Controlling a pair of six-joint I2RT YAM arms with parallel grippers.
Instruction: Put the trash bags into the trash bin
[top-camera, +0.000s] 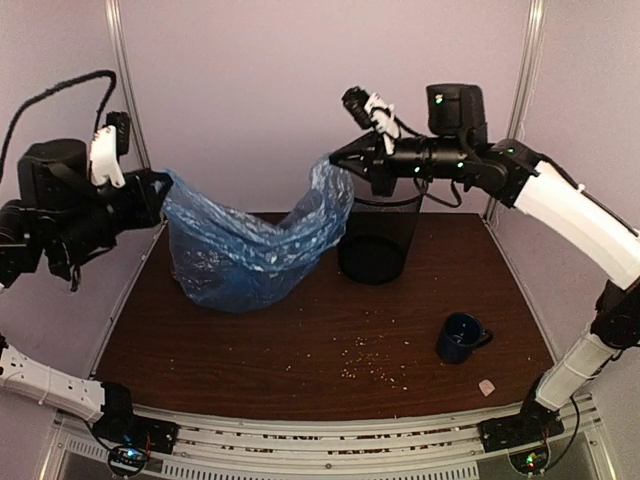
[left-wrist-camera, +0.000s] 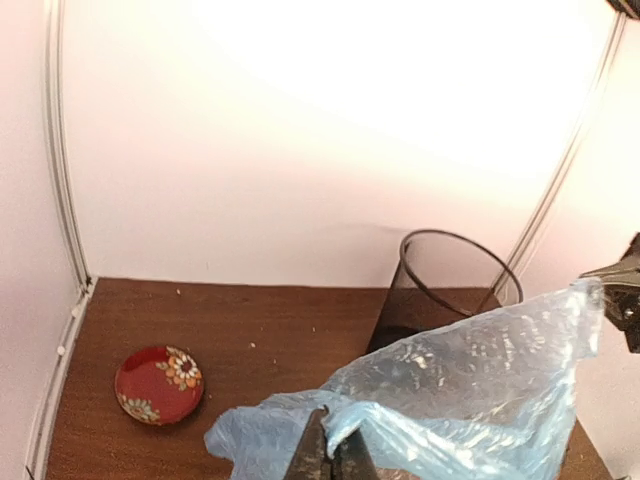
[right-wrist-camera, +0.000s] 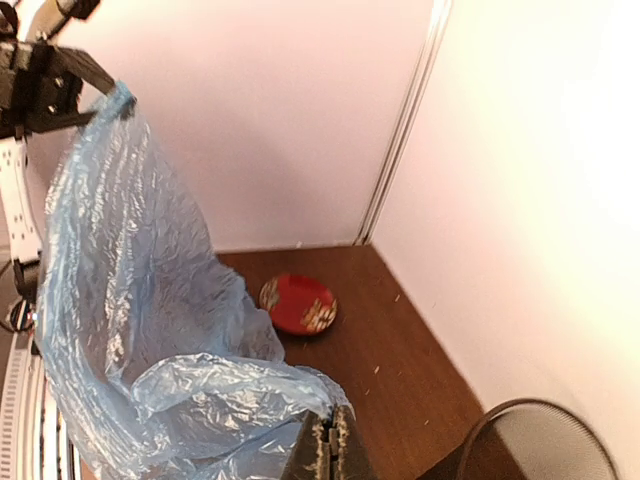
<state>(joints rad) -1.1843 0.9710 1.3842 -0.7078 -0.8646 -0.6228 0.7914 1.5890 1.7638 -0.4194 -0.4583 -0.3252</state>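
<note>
the left claw (top-camera: 158, 192) and the right claw (top-camera: 340, 160) are each pinching closed on one corner of the trash bag (top-camera: 245, 250). they are stretching the film between them, seemingly so that it can be carried over the trash bin (top-camera: 383, 245). one corner is hanging just beside the bin's rim. the other is being held well away from the bin, on the left arm's side. the belly is sagging low toward the desk (top-camera: 300, 340) beside the bin. the bag is showing thin, translucent, pale blue, wrinkled and glossy, and is looking larger than the bin.
</note>
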